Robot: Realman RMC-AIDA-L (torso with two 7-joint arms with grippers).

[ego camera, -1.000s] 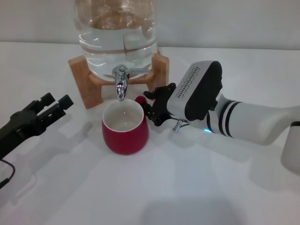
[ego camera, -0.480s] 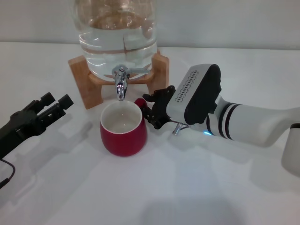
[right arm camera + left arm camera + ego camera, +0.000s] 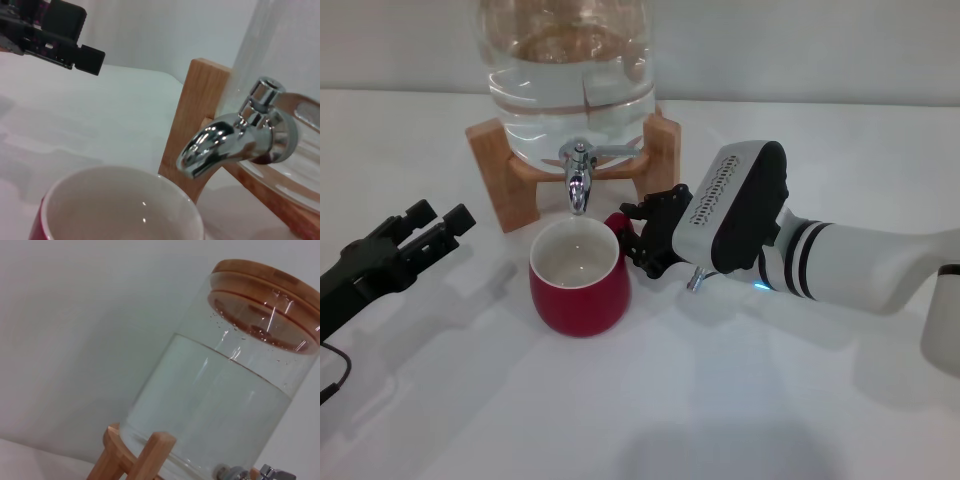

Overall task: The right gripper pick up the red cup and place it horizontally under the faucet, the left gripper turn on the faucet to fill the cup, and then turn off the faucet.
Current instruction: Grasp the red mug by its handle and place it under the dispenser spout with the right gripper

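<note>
Gripped by its handle in the labelled black right gripper (image 3: 638,238), the squat glossy red cup (image 3: 579,277) is held beneath the chrome faucet (image 3: 578,178) for filling, while the left gripper (image 3: 430,226) waits open nearby.

Bright, even light falls from above, with soft grey shadows on the white counter (image 3: 650,400). Glare glints on the faucet (image 3: 235,142); the near red cup (image 3: 117,205) rim is blurred.

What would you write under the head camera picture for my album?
Right claw holds the red cup by its handle under the faucet; left claw waits beside.

I saw a plain white tabletop (image 3: 650,420) under soft light, backed by a bare pale wall (image 3: 800,45).
</note>
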